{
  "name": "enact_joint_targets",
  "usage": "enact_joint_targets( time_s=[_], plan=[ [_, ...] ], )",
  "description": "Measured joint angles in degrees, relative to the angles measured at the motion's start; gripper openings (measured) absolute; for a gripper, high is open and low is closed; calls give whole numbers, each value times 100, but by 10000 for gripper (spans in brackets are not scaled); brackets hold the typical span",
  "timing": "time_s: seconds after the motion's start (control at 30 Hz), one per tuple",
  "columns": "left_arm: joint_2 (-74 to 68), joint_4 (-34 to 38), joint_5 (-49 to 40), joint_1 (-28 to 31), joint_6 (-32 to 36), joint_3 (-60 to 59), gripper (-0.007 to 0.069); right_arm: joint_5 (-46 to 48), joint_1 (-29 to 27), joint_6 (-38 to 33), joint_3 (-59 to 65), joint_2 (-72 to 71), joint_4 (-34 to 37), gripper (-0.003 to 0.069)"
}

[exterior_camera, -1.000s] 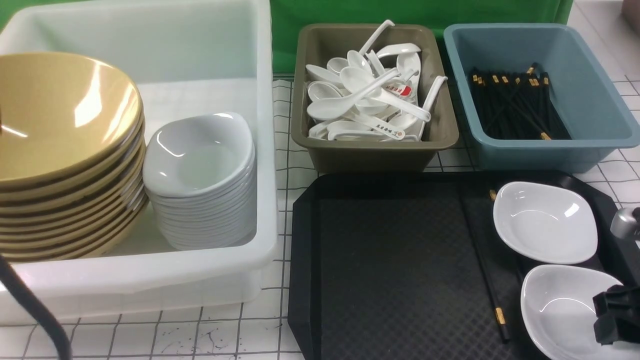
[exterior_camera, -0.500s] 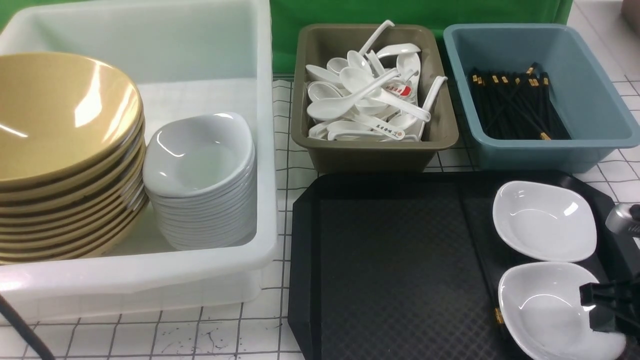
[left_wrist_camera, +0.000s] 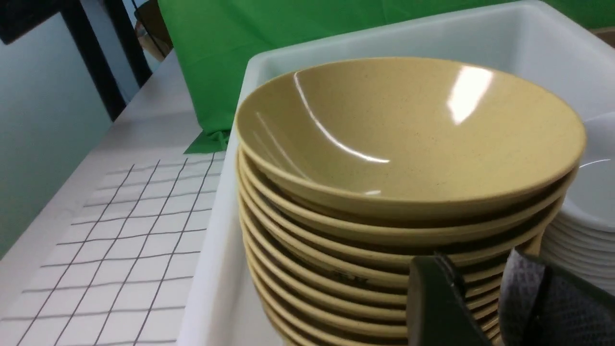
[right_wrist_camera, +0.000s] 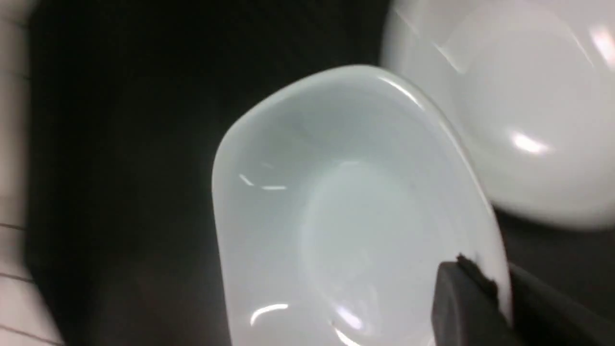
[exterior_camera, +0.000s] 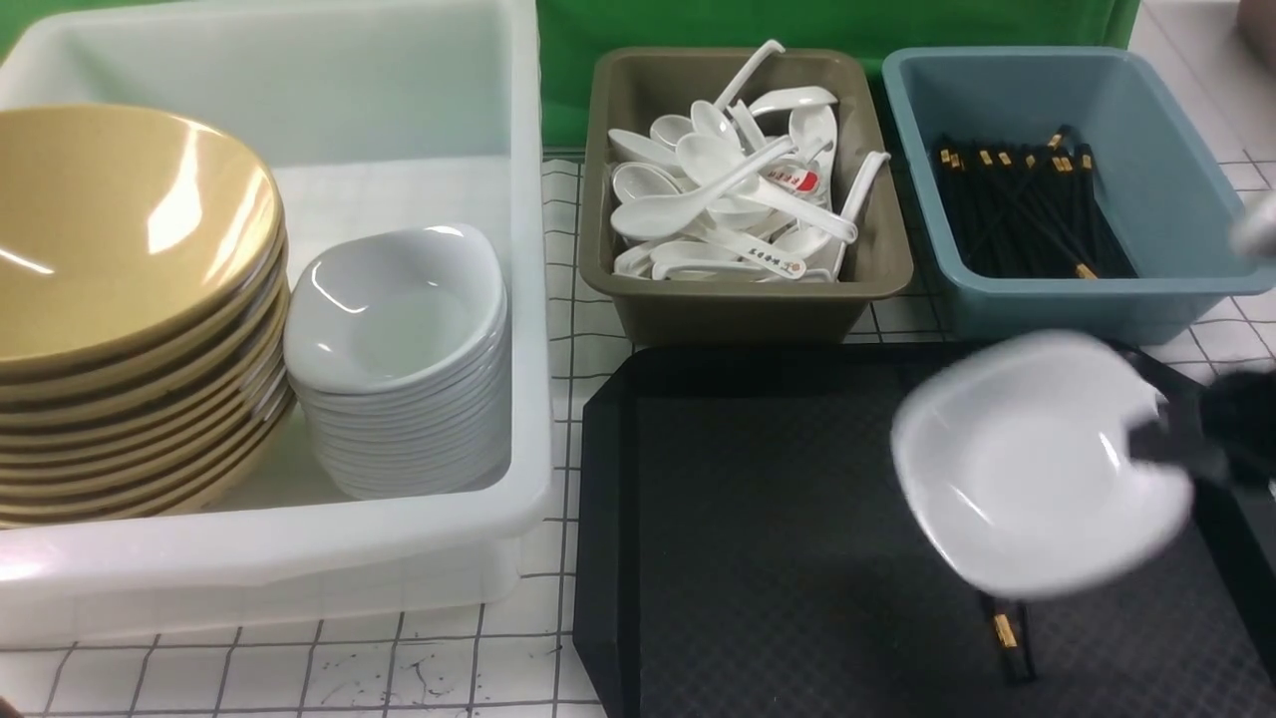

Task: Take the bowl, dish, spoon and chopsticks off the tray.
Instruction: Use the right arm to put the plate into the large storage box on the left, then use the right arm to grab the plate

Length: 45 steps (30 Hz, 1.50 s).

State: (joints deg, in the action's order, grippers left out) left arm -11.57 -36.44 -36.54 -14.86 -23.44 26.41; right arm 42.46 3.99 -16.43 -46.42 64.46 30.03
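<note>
- Find one dish (exterior_camera: 1037, 464) lifted off the tray (exterior_camera: 778, 519), blurred, at right centre of frame; a second ago lying flat at lower right.
- Find right claw (exterior_camera: 1166, 444) pressed together on that dish's right rim; a second ago spread wide beside it.
- Read as grasp finished, carry starting, probably toward white dish stack (exterior_camera: 399, 329) at left centre.
- See chopsticks (exterior_camera: 1005, 630) on the tray just below the raised dish; second dish (right_wrist_camera: 504, 120) near it, shown only in right wrist view.
- Place left claw (left_wrist_camera: 478, 278), slightly parted and empty, beside the bowl (left_wrist_camera: 408, 144) topping its yellow stack, well apart from tray.
</note>
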Motion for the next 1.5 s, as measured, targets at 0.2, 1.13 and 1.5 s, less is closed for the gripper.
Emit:
enact_joint_targets(
  time_s=[0.2,1.13,1.5],
  plan=[
    [518,-120,968,-62,-46,-586,153,-1177,1714,-145,-1084,627,943,77],
    [1135,42,1144,-68,-138,-997,153,411,2288,179,-3654,3109,-2019,416],
    [1135,68,1189,-68,-231,-1023,20,-660,282,1023,-239,2607,-3003,87]
  ],
)
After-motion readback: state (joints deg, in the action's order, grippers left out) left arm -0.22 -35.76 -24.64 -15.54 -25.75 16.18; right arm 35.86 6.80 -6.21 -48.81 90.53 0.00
